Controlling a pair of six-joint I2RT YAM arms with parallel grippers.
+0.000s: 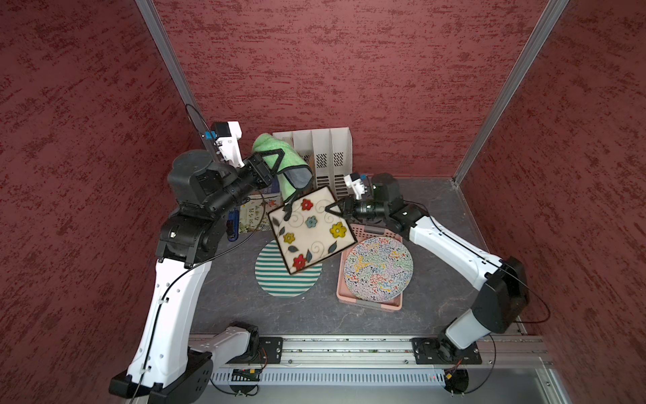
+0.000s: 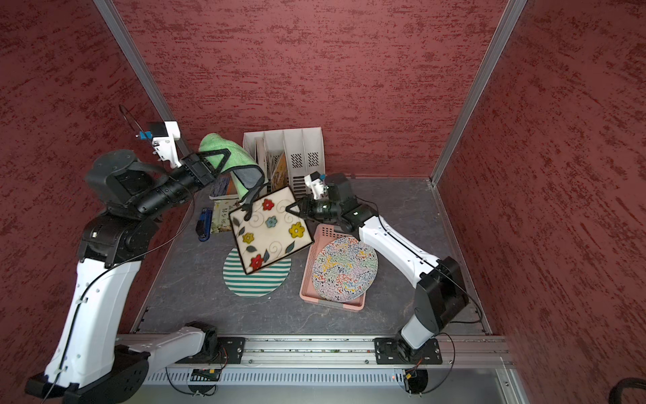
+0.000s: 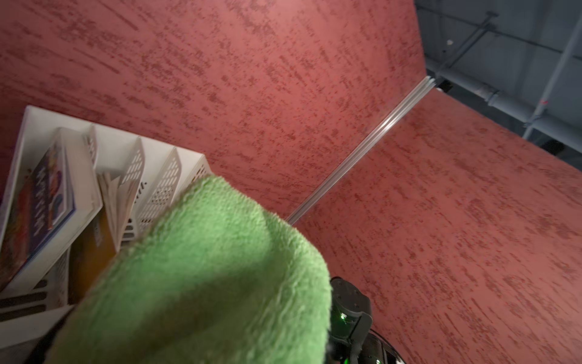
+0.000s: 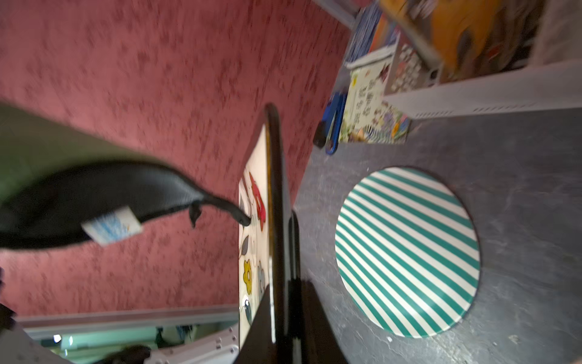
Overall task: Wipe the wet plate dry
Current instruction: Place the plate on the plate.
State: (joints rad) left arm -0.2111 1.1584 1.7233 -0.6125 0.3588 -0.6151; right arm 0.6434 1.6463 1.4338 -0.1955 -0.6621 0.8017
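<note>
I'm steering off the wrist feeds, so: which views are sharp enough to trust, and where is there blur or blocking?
Both top views: sharp, evenly lit, square plate crisp. Left wrist view: towel fills the near field, soft and partly shadowed; wall behind slightly smeared. Right wrist view: blurred throughout, the square plate's edge-on rim shows a glare streak; striped plate is the clearest thing.

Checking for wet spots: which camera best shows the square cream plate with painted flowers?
Both top views: the square cream flowered plate faces the camera almost unobstructed, the right claw gripping one edge. The right wrist view shows it edge-on and blurred. The left wrist view shows no plate, mainly the fluffy green towel.
</note>
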